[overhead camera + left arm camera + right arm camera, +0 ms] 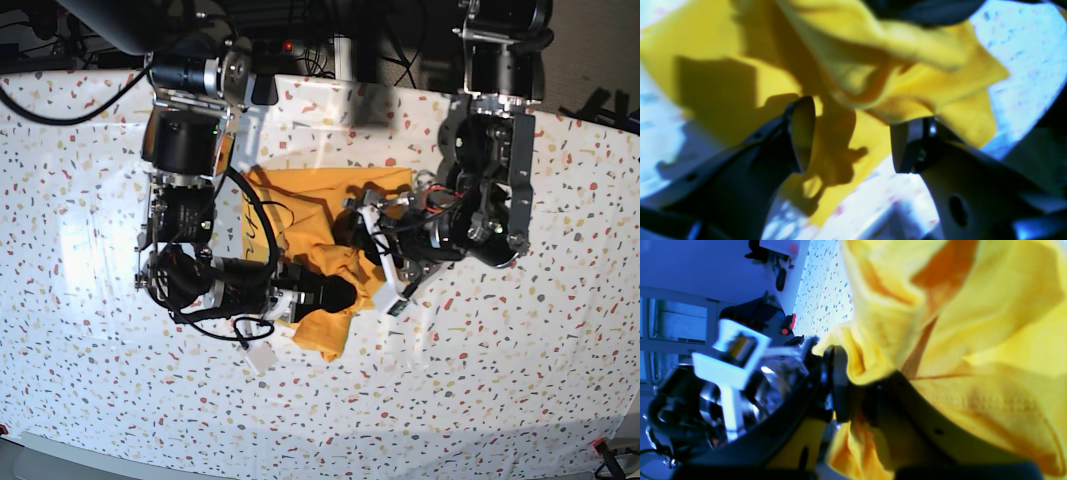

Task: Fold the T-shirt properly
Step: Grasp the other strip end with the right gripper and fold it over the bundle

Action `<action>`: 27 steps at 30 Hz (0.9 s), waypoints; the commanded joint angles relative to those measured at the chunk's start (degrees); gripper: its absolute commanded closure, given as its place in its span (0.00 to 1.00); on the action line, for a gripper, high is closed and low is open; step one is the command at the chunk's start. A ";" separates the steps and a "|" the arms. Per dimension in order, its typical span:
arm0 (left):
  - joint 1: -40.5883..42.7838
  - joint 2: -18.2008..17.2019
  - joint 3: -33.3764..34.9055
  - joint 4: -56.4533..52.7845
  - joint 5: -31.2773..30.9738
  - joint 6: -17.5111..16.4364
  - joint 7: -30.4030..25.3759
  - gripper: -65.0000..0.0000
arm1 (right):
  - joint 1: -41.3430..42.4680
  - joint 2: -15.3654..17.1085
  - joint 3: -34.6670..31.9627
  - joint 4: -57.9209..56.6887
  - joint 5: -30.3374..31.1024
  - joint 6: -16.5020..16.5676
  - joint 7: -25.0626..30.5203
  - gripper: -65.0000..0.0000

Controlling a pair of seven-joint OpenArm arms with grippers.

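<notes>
The yellow T-shirt (300, 200) lies bunched in the middle of the speckled table (500, 380), with one fold lifted off the surface. My right gripper (343, 291) comes in from the left of the base view and is shut on a thick bunch of that cloth; in the right wrist view the T-shirt (973, 340) fills the right half of the frame and is pinched at the right gripper (860, 386). My left gripper (362, 224) hovers over the raised fold. In its own view the left gripper (853, 140) stands open above the T-shirt (723, 83), with nothing held between its fingers (801, 130).
Both arms crowd the table's centre, close to each other over the cloth. Cables and dark equipment (330, 40) line the far edge. A small white piece (257, 356) is mounted on the right arm.
</notes>
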 commanded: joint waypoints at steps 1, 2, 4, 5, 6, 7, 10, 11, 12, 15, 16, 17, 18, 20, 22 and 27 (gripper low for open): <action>-1.40 -1.01 -0.15 2.01 1.42 -0.22 -0.87 0.47 | 1.90 -0.33 -0.02 1.05 1.64 0.30 0.81 1.00; -1.40 -1.92 -0.15 2.84 3.15 -0.02 -0.90 0.47 | 1.90 -0.50 -0.02 1.05 1.62 0.30 0.81 1.00; -1.40 -3.96 -0.15 3.98 5.86 2.08 -1.05 0.47 | 1.90 -0.76 -0.02 1.05 1.62 0.30 0.85 1.00; -1.40 -4.96 -0.15 4.35 6.86 2.99 -1.27 0.47 | 1.90 -1.01 -0.02 1.05 1.60 0.30 0.96 1.00; -1.40 -5.86 -0.15 4.55 7.76 3.45 -1.33 0.47 | 1.90 -1.46 0.00 1.05 1.40 0.30 1.29 1.00; -1.40 -6.64 -0.15 4.55 8.31 3.85 -1.36 0.47 | 1.90 -1.92 -0.02 1.05 0.94 0.30 1.75 1.00; -1.33 -8.61 -0.15 4.55 9.16 4.39 -1.31 0.47 | 1.90 -3.93 -0.02 1.05 -3.50 0.30 4.15 1.00; -1.33 -9.22 -0.15 4.55 9.14 4.39 -1.31 0.47 | 1.90 -4.72 -0.02 1.05 -5.03 0.30 4.85 1.00; -1.33 -9.66 -0.15 4.52 9.14 4.39 -1.31 0.47 | 1.88 -5.53 0.00 1.05 -6.47 0.30 5.44 1.00; -1.22 -10.12 -0.15 4.52 9.14 4.37 -1.27 0.47 | 1.90 -5.64 -0.02 1.05 -10.25 0.30 7.85 1.00; -1.18 -10.05 -0.15 4.55 9.11 4.39 -1.27 0.47 | 1.90 -5.64 -0.17 0.98 -10.47 0.30 8.59 1.00; -1.18 -10.08 -0.15 4.55 9.11 4.39 -1.29 0.47 | 1.90 -5.64 -0.33 0.94 -10.49 0.30 9.09 1.00; -1.11 -10.12 -0.15 4.55 9.14 4.37 -1.27 0.47 | 1.90 -5.64 -0.35 0.94 -10.62 0.30 9.05 1.00; -1.09 -10.12 -0.15 4.55 9.14 4.37 -1.27 0.47 | 1.90 -5.64 -0.33 0.94 -10.56 0.30 8.98 1.00; -1.11 -10.08 -0.15 4.52 9.14 4.37 -1.33 0.47 | 1.90 -5.64 -0.35 0.94 -10.32 0.30 8.79 0.92; -1.11 -10.10 -0.15 4.55 9.16 4.35 -1.36 0.47 | 1.90 -5.64 -1.92 0.94 -4.04 0.30 3.43 0.69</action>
